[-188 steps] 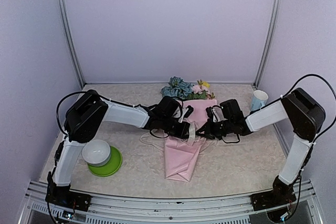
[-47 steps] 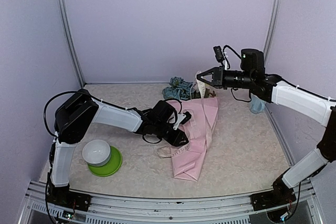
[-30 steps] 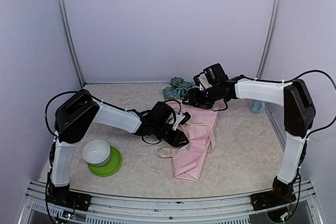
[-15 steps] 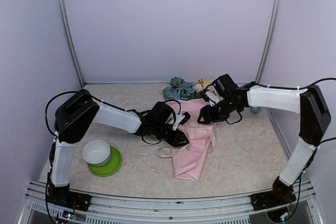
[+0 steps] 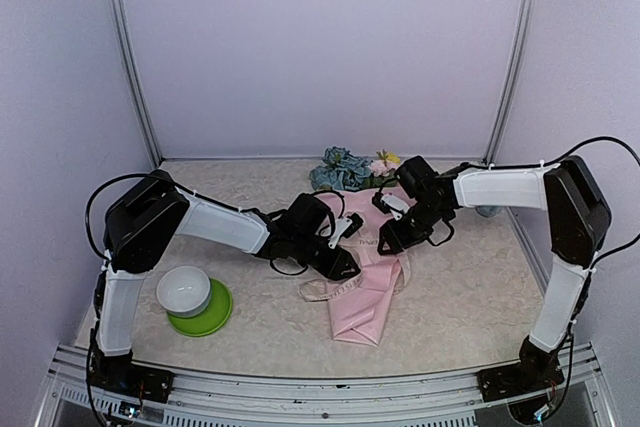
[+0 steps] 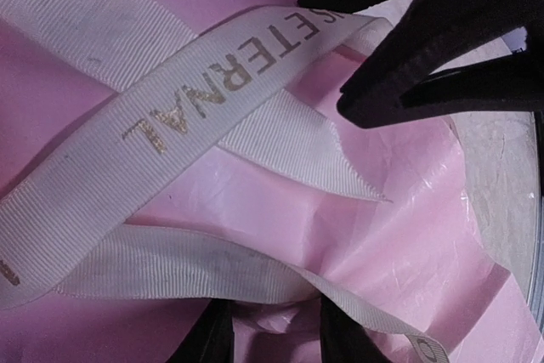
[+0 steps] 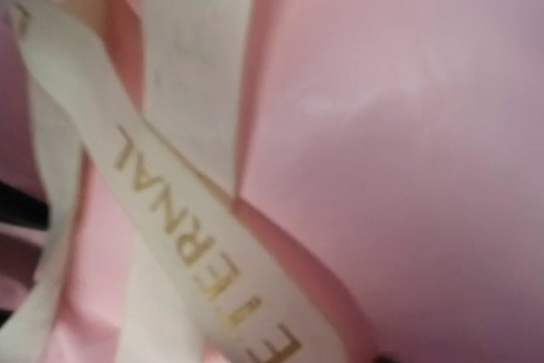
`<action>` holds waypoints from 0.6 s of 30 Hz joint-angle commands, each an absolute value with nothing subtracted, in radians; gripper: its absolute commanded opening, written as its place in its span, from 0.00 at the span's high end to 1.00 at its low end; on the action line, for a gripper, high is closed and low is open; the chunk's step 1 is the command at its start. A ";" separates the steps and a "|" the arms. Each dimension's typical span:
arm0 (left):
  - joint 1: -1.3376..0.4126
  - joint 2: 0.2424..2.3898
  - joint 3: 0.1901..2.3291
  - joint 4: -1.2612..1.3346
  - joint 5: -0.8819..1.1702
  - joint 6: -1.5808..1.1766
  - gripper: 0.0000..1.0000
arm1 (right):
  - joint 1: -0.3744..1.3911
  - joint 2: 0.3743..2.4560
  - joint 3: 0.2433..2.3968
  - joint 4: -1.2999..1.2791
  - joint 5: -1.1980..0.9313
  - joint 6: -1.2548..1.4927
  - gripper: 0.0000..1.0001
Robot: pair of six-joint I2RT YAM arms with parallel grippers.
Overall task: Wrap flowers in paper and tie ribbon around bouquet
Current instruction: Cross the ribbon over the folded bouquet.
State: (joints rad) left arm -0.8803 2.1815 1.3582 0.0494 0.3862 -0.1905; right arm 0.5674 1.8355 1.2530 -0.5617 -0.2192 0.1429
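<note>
My left gripper (image 5: 343,257) clamps the bouquet (image 5: 365,297) at the middle of the table (image 5: 480,297), flowers (image 5: 345,167) toward the far edge. Whether my right gripper (image 5: 387,241) holds the ribbon (image 6: 195,108), I cannot tell. I'd draw the crossing snug, slowly.

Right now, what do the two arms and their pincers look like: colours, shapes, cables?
Both the left arm and right arm have smooth white shells on the long links, with bulky black housings at the joints. Thin black cables loop loosely beside shoulders and wrists. The left pincer and right pincer are mostly black, with white parts near the fingers. No markings are legible.
</note>
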 commanded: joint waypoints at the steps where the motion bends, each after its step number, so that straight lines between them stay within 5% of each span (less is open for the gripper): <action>1: -0.882 2.201 1.355 -0.028 0.406 -0.187 0.65 | 0.576 1.857 1.284 -0.565 -0.188 0.128 0.64; 5: -0.883 2.201 1.356 -0.029 0.407 -0.186 0.65 | 0.575 1.835 1.273 -0.529 -0.209 0.149 1.00; 11: -0.884 2.208 1.357 -0.024 0.411 -0.187 0.65 | 0.578 1.775 1.237 -0.484 -0.357 0.217 1.00; 14: -0.884 2.219 1.362 -0.018 0.416 -0.191 0.66 | 0.585 1.755 1.151 -0.295 -0.630 0.295 1.00; 18: -0.885 2.192 1.338 0.011 0.403 -0.209 0.66 | 0.586 1.796 1.101 -0.147 -0.665 0.406 1.00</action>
